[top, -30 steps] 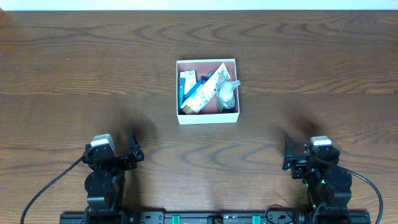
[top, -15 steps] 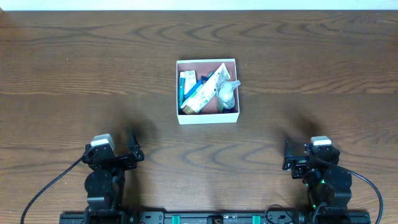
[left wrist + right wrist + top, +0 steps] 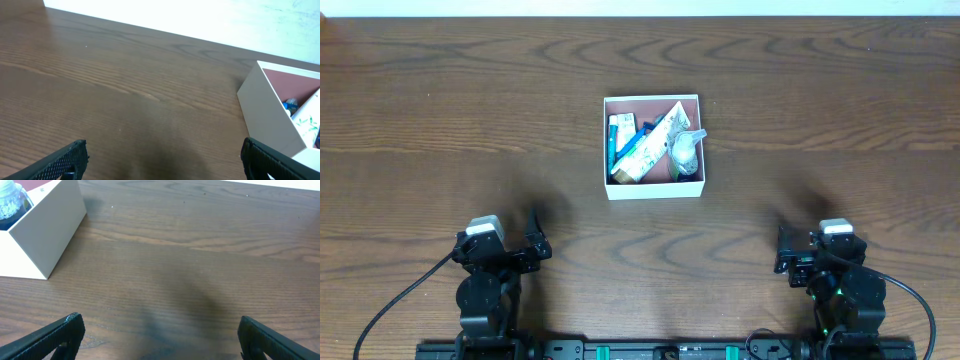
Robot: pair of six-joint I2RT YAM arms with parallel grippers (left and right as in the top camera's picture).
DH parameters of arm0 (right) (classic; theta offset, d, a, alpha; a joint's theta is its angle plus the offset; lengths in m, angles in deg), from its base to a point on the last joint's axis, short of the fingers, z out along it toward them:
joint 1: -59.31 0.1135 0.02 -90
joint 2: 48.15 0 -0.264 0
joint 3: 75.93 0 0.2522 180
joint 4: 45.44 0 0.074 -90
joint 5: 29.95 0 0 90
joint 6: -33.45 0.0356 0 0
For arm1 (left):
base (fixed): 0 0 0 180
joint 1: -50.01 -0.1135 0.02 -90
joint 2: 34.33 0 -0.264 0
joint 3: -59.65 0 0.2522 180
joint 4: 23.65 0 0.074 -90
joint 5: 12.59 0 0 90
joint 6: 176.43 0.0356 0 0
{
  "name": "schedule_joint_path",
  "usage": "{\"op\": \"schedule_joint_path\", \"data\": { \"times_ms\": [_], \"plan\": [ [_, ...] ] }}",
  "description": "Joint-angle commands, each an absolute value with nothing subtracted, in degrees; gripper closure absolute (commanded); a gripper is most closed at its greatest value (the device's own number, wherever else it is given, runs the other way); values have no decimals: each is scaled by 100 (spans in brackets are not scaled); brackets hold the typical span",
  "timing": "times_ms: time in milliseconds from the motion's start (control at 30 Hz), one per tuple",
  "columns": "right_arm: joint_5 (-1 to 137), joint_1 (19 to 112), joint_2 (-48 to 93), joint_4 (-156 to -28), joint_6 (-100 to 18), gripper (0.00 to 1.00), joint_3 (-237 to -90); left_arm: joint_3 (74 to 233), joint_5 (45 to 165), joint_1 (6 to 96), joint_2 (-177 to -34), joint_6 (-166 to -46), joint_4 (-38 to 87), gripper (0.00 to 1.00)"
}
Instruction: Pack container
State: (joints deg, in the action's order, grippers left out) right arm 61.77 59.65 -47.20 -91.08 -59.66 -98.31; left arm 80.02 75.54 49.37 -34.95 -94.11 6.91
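Observation:
The container [image 3: 653,192], a shallow white-walled square box with a reddish-brown floor, sits at the table's middle. It holds a green-and-white carton [image 3: 648,146], a clear bottle [image 3: 686,152] and blue toiletries [image 3: 614,145]. Its wall shows at the right of the left wrist view [image 3: 270,117] and at the top left of the right wrist view [image 3: 47,227]. My left gripper [image 3: 162,160] is open and empty near the front left edge. My right gripper [image 3: 160,335] is open and empty near the front right edge. Both are far from the container.
Dark wood table [image 3: 440,130] all around the container. A white wall runs along the table's far edge [image 3: 200,15]. Cables trail from both wrists at the front edge.

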Motion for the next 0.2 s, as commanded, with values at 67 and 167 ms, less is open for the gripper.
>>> {"op": "schedule_joint_path", "data": {
  "times_ms": [67, 167],
  "plan": [
    [6201, 6006, -4784, -9090, -5872, 1, -9814, 7873, 7550, 4906, -3469, -9462, 746, 2],
    [6201, 6006, -4784, -9090, -5872, 1, -9814, 7873, 7550, 4906, -3469, -9462, 746, 2]
  ]
}}
